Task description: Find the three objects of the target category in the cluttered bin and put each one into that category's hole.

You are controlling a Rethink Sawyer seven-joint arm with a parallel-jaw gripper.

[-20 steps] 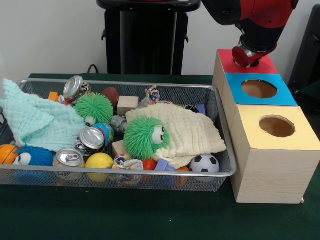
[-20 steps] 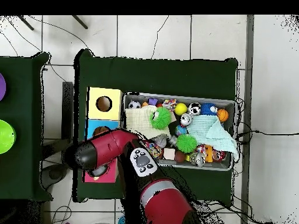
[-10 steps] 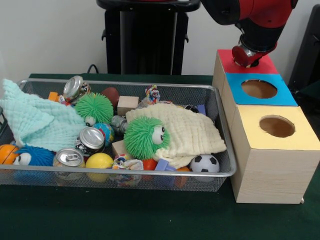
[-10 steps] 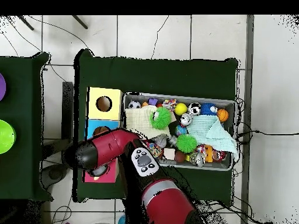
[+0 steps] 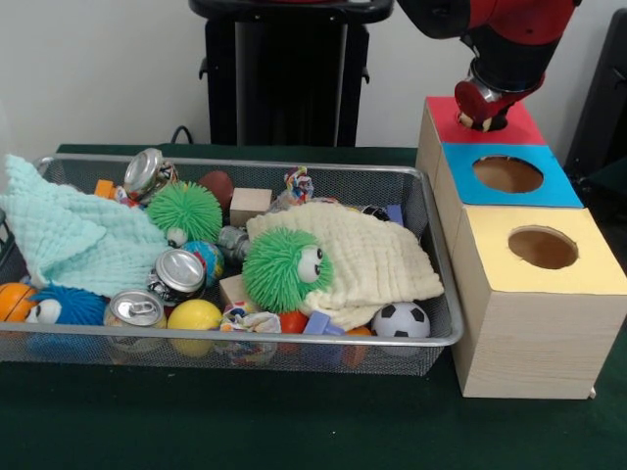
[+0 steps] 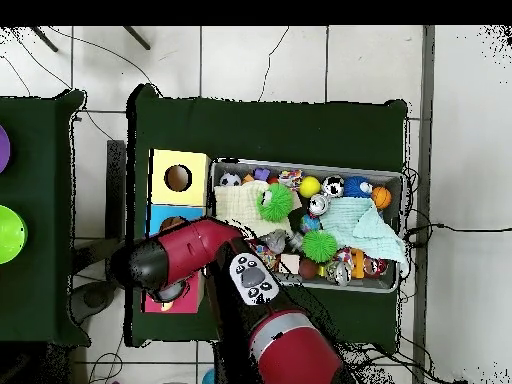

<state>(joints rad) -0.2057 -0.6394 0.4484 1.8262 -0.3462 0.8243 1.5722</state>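
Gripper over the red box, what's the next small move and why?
Probably lift clear and swing back over the cluttered bin. The gripper hangs at the red-topped box, and a small light object shows between its fingers. No duck shows among the toys; one may lie under the cream cloth.

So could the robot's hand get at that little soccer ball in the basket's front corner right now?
Probably yes. The soccer ball lies uncovered against the basket's front rim, beside the cream cloth, not under it. The hand is over the red box, so it must travel first.
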